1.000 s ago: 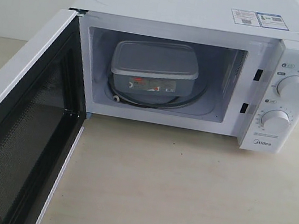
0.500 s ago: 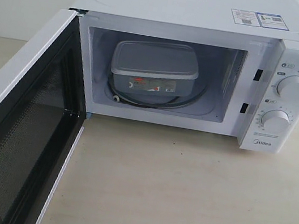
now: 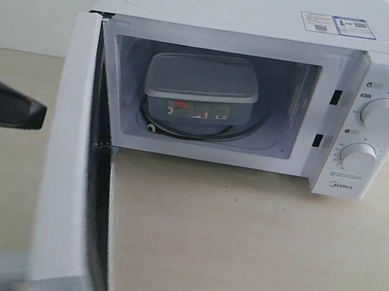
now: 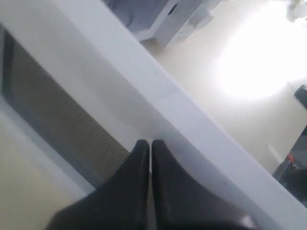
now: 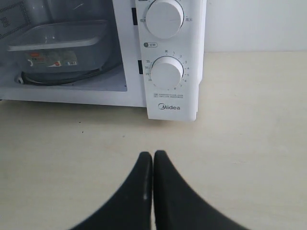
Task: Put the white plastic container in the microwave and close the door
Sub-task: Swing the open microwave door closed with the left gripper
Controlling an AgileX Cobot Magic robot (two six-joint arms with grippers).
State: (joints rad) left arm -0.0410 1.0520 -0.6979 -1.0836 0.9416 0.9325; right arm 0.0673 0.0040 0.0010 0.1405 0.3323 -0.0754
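The white plastic container sits inside the microwave on the glass turntable, with its label facing out. The door stands about half open, edge-on to the exterior view. My left gripper reaches in from the left with its tip at the door's outer face. In the left wrist view that gripper is shut and empty, with its tips against the white door beside the dark window. My right gripper is shut and empty above the table, in front of the control panel; the container shows beyond it.
The microwave stands on a beige tabletop with a pale wall behind it. Two round dials sit on the right panel. The door's blurred handle shows at the lower left.
The door has swung from wide open to about half open. My left gripper has come into the exterior view at the door's outer side. The container has not moved.
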